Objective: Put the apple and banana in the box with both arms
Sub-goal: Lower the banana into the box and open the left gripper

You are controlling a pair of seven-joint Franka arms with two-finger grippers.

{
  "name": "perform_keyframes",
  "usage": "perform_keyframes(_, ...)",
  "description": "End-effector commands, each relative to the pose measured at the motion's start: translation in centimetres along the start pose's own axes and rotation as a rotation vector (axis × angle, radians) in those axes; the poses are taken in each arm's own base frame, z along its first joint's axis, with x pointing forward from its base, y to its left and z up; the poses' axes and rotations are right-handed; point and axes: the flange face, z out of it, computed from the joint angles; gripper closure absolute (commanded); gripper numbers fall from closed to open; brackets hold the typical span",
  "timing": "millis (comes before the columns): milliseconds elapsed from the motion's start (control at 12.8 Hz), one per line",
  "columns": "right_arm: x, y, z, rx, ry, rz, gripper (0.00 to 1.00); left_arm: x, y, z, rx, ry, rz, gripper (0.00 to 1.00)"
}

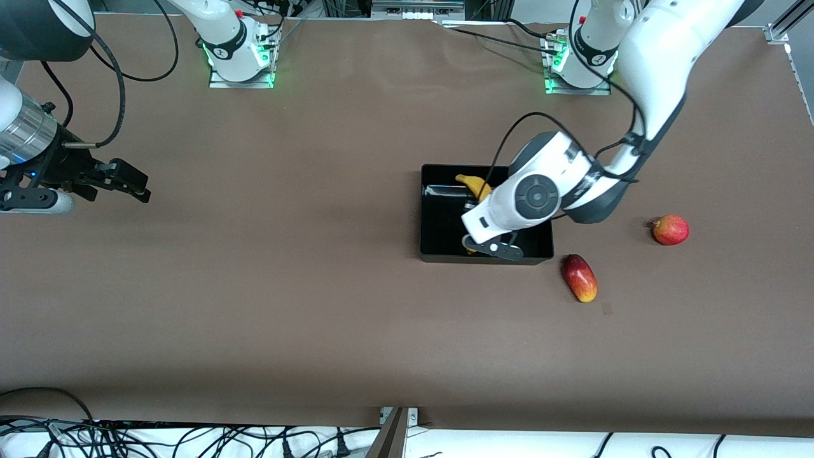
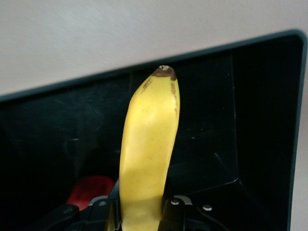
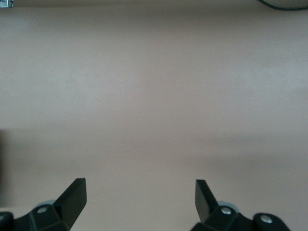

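Observation:
The black box (image 1: 439,226) stands on the table toward the left arm's end. My left gripper (image 1: 475,245) is above it, shut on the yellow banana (image 1: 474,184). In the left wrist view the banana (image 2: 147,144) runs out from between the fingers (image 2: 168,207) to its dark tip near the box wall (image 2: 216,120). A small red fruit (image 2: 91,190), by its look the apple, lies on the box floor below the gripper, partly hidden; the arm hides it in the front view. My right gripper (image 1: 135,184) is open and empty (image 3: 140,192), waiting over bare table at the right arm's end.
An oblong red-yellow fruit (image 1: 579,278) lies just outside the box's corner, nearer the front camera. A round pinkish-red fruit (image 1: 671,229) lies farther toward the left arm's end. Cables run along the table's front edge.

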Motion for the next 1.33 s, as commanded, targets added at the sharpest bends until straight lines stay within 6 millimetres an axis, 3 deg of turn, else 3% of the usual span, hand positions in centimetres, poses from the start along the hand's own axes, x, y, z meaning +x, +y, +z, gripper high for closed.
perform_keyframes(0, 0.1, 0.2, -0.4, -0.019, 0.003, -0.013, 0.00, -0.8, 1.9, 2.0, 0.056, 0.012, 0.003, 0.99)
perform_keyframes(156, 0.1, 0.2, -0.4, -0.022, 0.003, -0.014, 0.00, -0.7, 2.2, 5.2, 0.048, 0.031, 0.010, 0.98)
perform_keyframes(313, 0.0, 0.1, -0.4, -0.024, 0.002, -0.017, 0.00, -0.2, 1.4, 7.1, 0.050, 0.059, 0.015, 0.94)
perform_keyframes(391, 0.0, 0.1, -0.3, -0.027, -0.002, -0.018, 0.00, -0.1, 1.2, 7.6, 0.046, 0.053, 0.012, 0.85)
perform_keyframes(469, 0.0, 0.0, -0.5, -0.026, 0.001, -0.021, 0.00, 0.0, 0.9, 7.3, 0.046, 0.057, 0.000, 0.10)
perform_keyframes(547, -0.2, -0.2, -0.6, -0.026, -0.002, -0.024, 0.00, 0.2, 0.4, 6.6, 0.049, 0.061, -0.010, 0.00)
perform_keyframes(626, -0.4, -0.3, -0.6, -0.027, -0.012, -0.024, 0.00, 0.3, 0.2, 5.4, 0.055, 0.072, -0.016, 0.00)
perform_keyframes(782, -0.3, -0.3, -0.6, -0.027, -0.010, -0.021, 0.00, -0.2, -0.9, 1.0, 0.096, 0.083, -0.044, 0.00)
perform_keyframes(1017, -0.4, -0.3, -0.6, -0.027, -0.012, -0.022, 0.00, -2.6, -2.0, -9.4, 0.214, 0.103, -0.081, 0.00)
perform_keyframes(1251, -0.4, -0.3, -0.6, -0.027, -0.012, -0.022, 0.00, -3.8, -4.9, -18.2, 0.228, 0.049, -0.162, 0.00)
